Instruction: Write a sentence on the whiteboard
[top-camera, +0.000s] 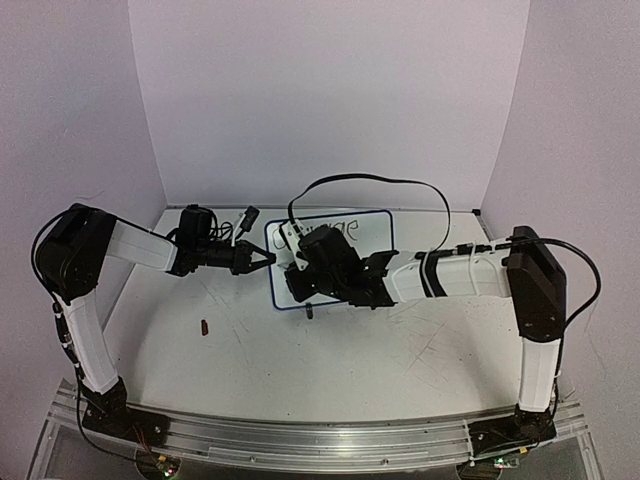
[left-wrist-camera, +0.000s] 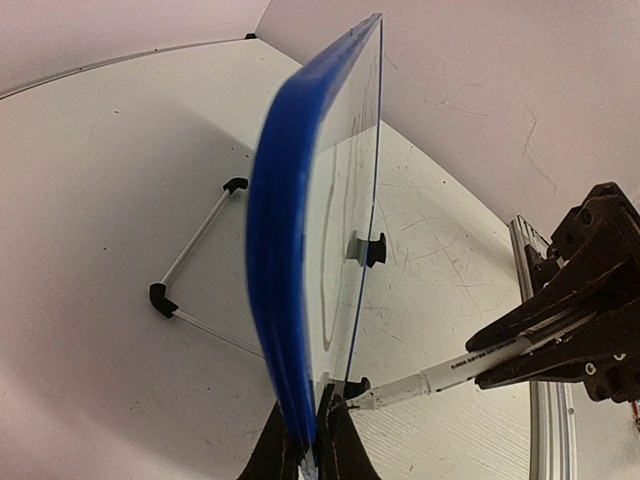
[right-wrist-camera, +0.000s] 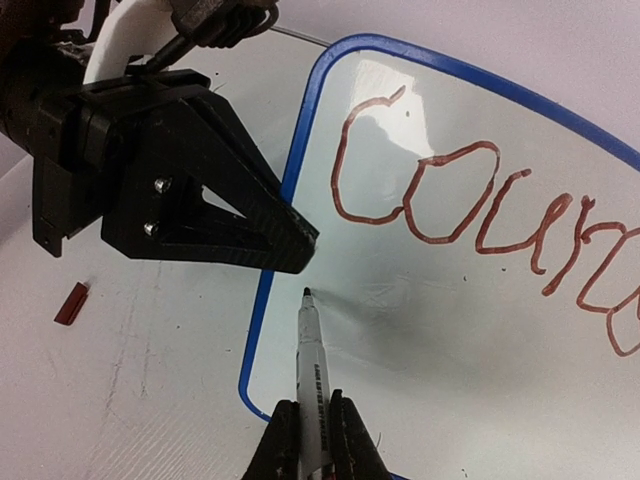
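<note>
Clamping the whiteboard (right-wrist-camera: 450, 330) by its left edge, your left claw (left-wrist-camera: 312, 445) has both fingers pinched narrow on the dark-blue frame, 1 finger on each face. In the left wrist view the board rises edge-on straight ahead of those fingertips, its written face turned toward your right claw (right-wrist-camera: 312, 445).

That right claw is closed narrow on a marker (right-wrist-camera: 310, 360), whose barrel runs straight forward from between the 2 fingers. The dark tip sits at the white surface just ahead of the claw, close inside the left stretch of the frame and just below the nose of your left claw. Whether the tip actually presses the surface cannot be told.

The sentence (right-wrist-camera: 450, 200) lies ahead and to the right of the marker tip. It shows as reddish-brown loopy letters reading "Cour", with further strokes running out of the right wrist view.

To the left of your right claw, a small red cap (right-wrist-camera: 70, 303) lies on the table (right-wrist-camera: 150, 400), well apart from the board. Ahead and to the left of your left claw's fingertips, a thin wire leg with 2 black end caps (left-wrist-camera: 158, 298) rests on the table behind the board.

From the top view, the 2 claws meet at the board's left half, each reaching in from its own side. A black cable (top-camera: 380, 180) arcs beyond them.
</note>
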